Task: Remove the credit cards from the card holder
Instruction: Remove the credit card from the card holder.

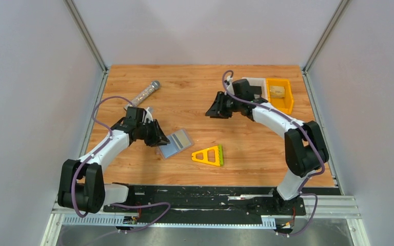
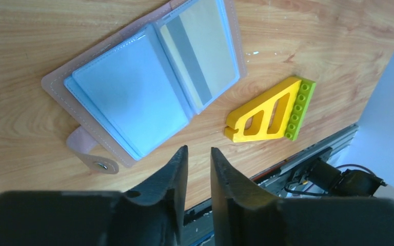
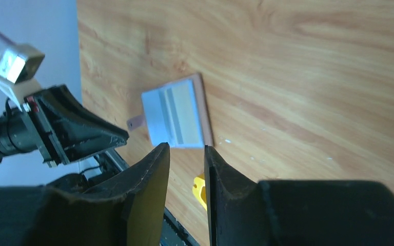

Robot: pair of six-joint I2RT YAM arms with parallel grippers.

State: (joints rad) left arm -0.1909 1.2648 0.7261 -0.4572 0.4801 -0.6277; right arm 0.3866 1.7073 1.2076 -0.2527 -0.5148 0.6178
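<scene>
Card holder [image 1: 178, 142] is lying open, flat on the wooden worktop [image 1: 195, 82] in front of the left arm, its pale blue plastic sleeves facing up and its pinkish-brown cover showing as a border around them. I am watching through the left wrist camera as a tan credit card [image 2: 205, 56] with a grey stripe is sitting inside the sleeve on the panel nearer the yellow-and-green triangular frame [image 2: 272, 110]. The other sleeve is looking plain blue. The card's lettering is too blurred for me to read. The holder's snap tab [image 2: 95, 154] is sticking out on the side nearest the left claw [image 2: 199, 149], which is hovering just beside that edge, its fingers parted by a narrow gap and gripping nothing. The right claw [image 1: 215, 111] is hanging over bare wood, well apart from the holder, also slightly parted and empty. Its camera is looking across at the holder and the left arm. At the far right corner an orange bin [image 1: 279, 95] is standing beside a white bin [image 1: 256, 82]. A clear tube with a grey cap [image 1: 146, 93] is lying at the far left.
</scene>
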